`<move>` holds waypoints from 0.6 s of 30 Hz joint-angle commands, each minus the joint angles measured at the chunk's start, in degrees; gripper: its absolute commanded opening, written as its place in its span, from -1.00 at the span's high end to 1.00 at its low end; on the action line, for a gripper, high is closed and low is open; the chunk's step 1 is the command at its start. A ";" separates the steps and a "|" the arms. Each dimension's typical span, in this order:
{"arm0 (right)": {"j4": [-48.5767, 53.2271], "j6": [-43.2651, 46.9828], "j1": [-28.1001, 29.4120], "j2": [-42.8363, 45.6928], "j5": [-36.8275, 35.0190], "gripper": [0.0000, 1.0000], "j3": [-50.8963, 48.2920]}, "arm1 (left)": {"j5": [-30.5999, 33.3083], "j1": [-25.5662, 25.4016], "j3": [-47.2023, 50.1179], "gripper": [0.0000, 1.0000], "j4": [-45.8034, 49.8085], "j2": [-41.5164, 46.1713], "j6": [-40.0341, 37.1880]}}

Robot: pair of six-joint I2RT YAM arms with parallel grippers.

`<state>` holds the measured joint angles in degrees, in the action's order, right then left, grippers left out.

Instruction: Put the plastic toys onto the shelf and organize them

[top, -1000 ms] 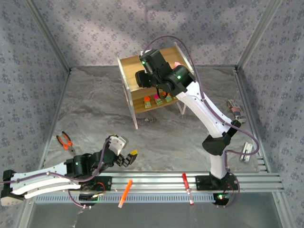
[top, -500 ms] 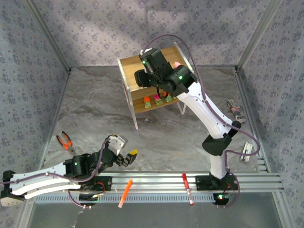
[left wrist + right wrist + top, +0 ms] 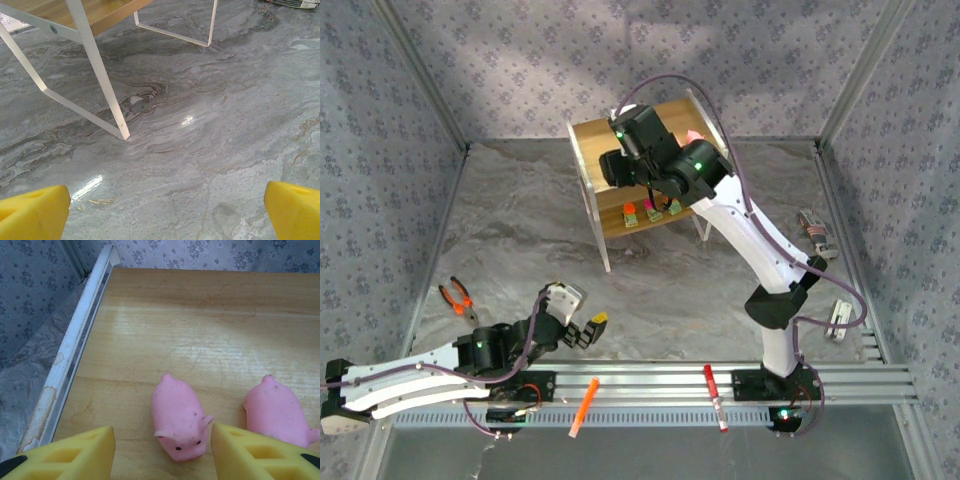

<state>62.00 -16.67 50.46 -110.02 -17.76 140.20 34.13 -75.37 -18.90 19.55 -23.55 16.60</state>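
On the shelf's [image 3: 592, 140] wooden top tier [image 3: 200, 315] a pink pig [image 3: 179, 420] lies snout toward the camera. My right gripper [image 3: 162, 455] stands open astride it; the right pad sits close by its ear and the left pad is well clear. A second pig [image 3: 277, 412] rests just to the right. From above, the right gripper [image 3: 620, 165] hovers over the top tier, and three blocky toys [image 3: 653, 210] stand in a row on the lower tier. My left gripper [image 3: 588, 330] is open and empty, low over the table, looking at a white shelf leg [image 3: 100, 75].
Orange-handled pliers [image 3: 458, 298] lie at the left. An orange marker [image 3: 584, 405] and a red pen [image 3: 714, 395] rest on the front rail. Two small metal items [image 3: 815, 232] [image 3: 840, 318] sit by the right wall.
The right gripper's jaws have widened a little over the shelf top, leaving the pig lying free. The left arm has stayed put.
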 commanded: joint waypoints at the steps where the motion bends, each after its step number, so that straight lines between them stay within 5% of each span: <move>1: 1.18 2.18 1.37 2.78 -1.61 -0.14 0.43 | 1.46 0.22 -0.44 -0.99 0.75 0.85 0.81; 18: -10.04 5.68 4.85 23.47 -6.63 -0.75 -29.22 | 3.38 0.67 -0.30 -0.99 1.45 1.47 1.86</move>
<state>53.98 -11.90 54.96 -89.82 -21.71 114.17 35.81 -75.00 -18.90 19.99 -23.18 17.65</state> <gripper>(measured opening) 0.861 0.994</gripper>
